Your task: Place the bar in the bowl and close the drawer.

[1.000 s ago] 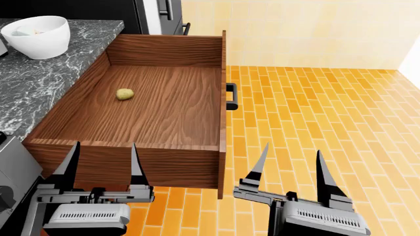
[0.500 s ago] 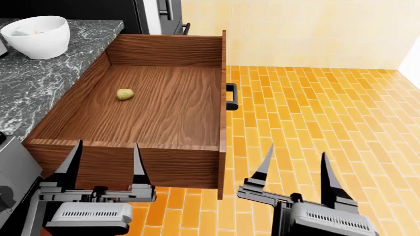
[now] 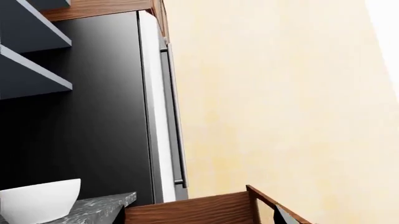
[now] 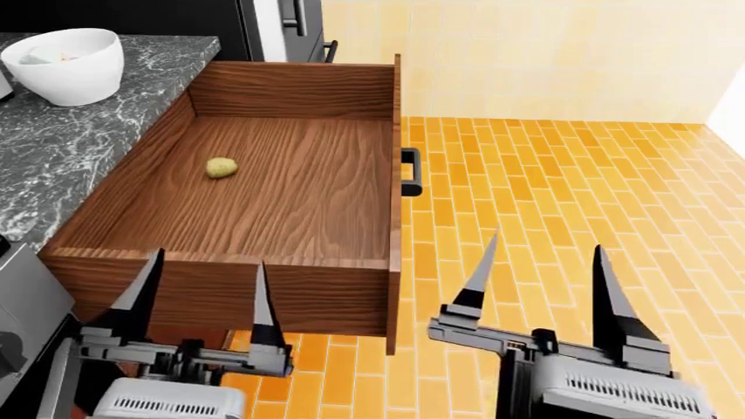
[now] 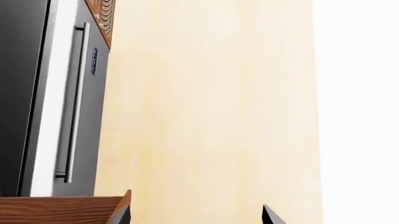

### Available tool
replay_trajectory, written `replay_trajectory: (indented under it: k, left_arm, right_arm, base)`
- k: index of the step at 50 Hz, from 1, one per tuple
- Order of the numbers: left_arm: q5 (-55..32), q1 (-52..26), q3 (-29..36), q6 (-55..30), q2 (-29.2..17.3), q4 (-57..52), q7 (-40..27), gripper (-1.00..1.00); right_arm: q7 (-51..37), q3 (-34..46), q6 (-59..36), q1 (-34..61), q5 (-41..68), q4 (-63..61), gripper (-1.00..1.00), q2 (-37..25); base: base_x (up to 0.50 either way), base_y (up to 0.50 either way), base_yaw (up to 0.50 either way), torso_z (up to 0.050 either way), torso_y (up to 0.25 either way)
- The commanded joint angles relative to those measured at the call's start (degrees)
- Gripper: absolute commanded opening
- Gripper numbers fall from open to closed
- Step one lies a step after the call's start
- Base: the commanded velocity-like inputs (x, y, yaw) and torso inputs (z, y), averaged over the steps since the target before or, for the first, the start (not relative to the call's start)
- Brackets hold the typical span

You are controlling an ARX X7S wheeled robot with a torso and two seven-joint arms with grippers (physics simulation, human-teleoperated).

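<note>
The drawer (image 4: 279, 188) is serving as the landmark here: it is standing pulled fully out from under the grey marbled countertop (image 4: 70, 131), its reddish-brown floor lying bare except for one small yellowish lump (image 4: 222, 167) resting toward the drawer's far-left part. Whether that lump is the bar is hard to say, as it is looking rounded and too small to read.

Left of the drawer and beyond its far corner, the white bowl (image 4: 66, 65) is sitting upright on the countertop, well apart from the lump; something pale is showing inside it, though it is too small to make out. In the left wrist view the bowl (image 3: 40, 199) is showing beside the dark refrigerator (image 3: 93, 107).

Just in front of the drawer's near wall, the left gripper (image 4: 198, 301) is hovering with its two fingers spread wide and nothing between them. On the drawer's right face, the dark handle (image 4: 410, 171) is projecting over the orange brick floor (image 4: 582, 192). Right of the drawer's near corner, the right gripper (image 4: 542, 284) is hanging above that floor, fingers likewise parted widely and gripping nothing.
</note>
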State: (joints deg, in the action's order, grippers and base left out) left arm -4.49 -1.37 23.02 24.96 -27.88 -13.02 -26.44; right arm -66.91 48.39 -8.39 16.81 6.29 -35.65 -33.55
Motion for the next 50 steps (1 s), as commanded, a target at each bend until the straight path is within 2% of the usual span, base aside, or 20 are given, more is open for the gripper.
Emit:
replay_trajectory:
  k: [1,3,6,8,11,14,20,31,50]
  left_arm:
    - [-0.56,0.29,3.14,1.97,-0.67,-2.13,3.26,1.00]
    - [-0.87,-0.31,3.93,1.42,-0.56,-2.10,4.10,1.00]
    - [-8.29,-2.38,1.82,-17.90,-6.41,-23.27,2.62,1.00]
    - [-15.21,-7.78,1.26,-29.95,-7.79,-30.93,1.48,1.00]
    - [-21.12,-14.34,1.16,-39.50,-6.97,-33.98,0.07,1.00]
    - [-24.66,-18.55,1.07,-43.80,-5.55,-34.06,-0.70,1.00]
    - [-26.87,-20.94,0.10,-44.90,-3.16,-32.17,-2.16,1.00]
    - [-22.26,-18.42,2.66,-41.64,-2.15,-31.31,-2.00,1.00]
    - [-22.55,-18.73,4.27,-42.96,-2.03,-31.90,-1.90,1.00]
  right_arm:
    - [1.37,-1.90,-12.75,4.15,0.53,-12.81,1.00,-2.62]
    - [1.30,-2.29,-16.04,5.01,0.78,-15.53,1.00,-2.75]
    - [1.72,-3.77,-20.42,6.29,3.26,-19.13,1.00,-2.82]
    - [2.56,-6.20,-21.39,6.83,7.49,-19.82,1.00,-2.81]
    - [3.46,-9.30,-22.71,7.79,12.85,-20.17,1.00,-2.71]
    - [4.01,-10.80,-24.27,9.23,15.55,-21.09,1.00,-2.83]
    - [4.91,-11.96,-24.08,9.78,17.96,-21.68,1.00,-3.33]
    - [4.88,-14.44,-14.00,1.48,18.26,-17.81,1.00,-5.44]
    - [3.69,-15.80,-12.32,-1.13,18.67,-17.91,1.00,-6.98]
  base:
    - [0.00,0.00,0.00,0.000,0.000]
    - [0.00,0.00,0.00,0.000,0.000]
    - [0.00,0.00,0.00,0.000,0.000]
    - [0.00,0.00,0.00,0.000,0.000]
    - [0.00,0.00,0.00,0.000,0.000]
    - [0.00,0.00,0.00,0.000,0.000]
    - [0.00,0.00,0.00,0.000,0.000]
    - [0.00,0.00,0.00,0.000,0.000]
    - [0.00,-0.09,0.00,0.000,0.000]
